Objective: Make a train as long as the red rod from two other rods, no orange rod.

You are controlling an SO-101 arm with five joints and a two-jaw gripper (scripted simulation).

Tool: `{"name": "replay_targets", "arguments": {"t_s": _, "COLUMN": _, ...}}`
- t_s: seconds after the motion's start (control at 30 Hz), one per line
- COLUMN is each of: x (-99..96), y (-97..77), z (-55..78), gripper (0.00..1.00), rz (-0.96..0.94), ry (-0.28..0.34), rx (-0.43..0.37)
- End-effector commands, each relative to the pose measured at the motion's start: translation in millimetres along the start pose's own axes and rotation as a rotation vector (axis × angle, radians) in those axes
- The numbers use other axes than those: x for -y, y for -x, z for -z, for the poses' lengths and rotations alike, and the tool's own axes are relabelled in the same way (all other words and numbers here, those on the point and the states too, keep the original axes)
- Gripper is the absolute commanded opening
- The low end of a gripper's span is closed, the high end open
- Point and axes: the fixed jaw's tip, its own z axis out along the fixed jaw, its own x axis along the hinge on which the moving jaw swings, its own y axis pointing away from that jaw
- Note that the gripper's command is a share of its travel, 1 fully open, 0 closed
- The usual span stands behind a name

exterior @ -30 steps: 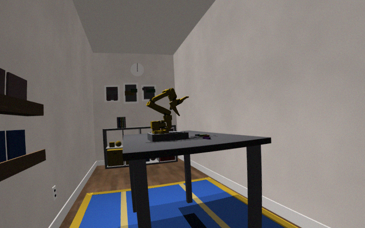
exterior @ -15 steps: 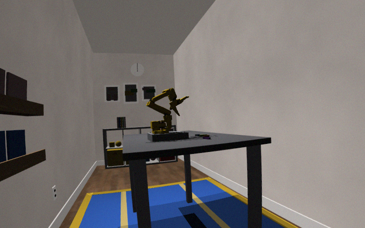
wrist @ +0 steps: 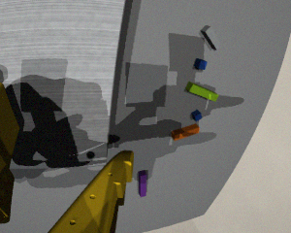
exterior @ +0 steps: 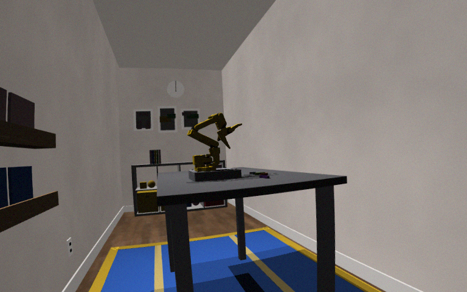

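Observation:
My gripper (exterior: 234, 135) (wrist: 63, 121) is open and empty, held high above the dark table (exterior: 294, 179). In the wrist view several rods lie flat and apart on the table (wrist: 252, 73): a lime rod (wrist: 202, 91), an orange rod (wrist: 185, 131), a purple rod (wrist: 143, 183) just right of my yellow jaw, a grey rod (wrist: 209, 38) at the top, and two blue cubes (wrist: 200, 63) (wrist: 196, 115). None of them touch end to end. The red rod is out of view. In the exterior view the rods show only as a small cluster (exterior: 259, 174).
The arm stands on a pale base plate (exterior: 214, 175) (wrist: 63, 39) at the table's back left. The table edge curves along the right in the wrist view. Shelves, a cabinet (exterior: 145, 188) and a blue rug (exterior: 207, 257) fill the room.

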Motion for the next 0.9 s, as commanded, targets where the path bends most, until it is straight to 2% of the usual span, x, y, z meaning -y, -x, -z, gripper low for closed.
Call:
{"name": "replay_targets", "arguments": {"t_s": 0.0, "x": -0.4, "y": -0.8, "z": -1.8, "gripper": 1.00, "rz": 0.003, "ry": 0.007, "rx": -0.002}}
{"name": "replay_targets", "arguments": {"t_s": 0.87, "x": 1.3, "y": -0.7, "z": -1.6, "gripper": 1.00, "rz": 0.003, "ry": -0.003, "rx": -0.001}}
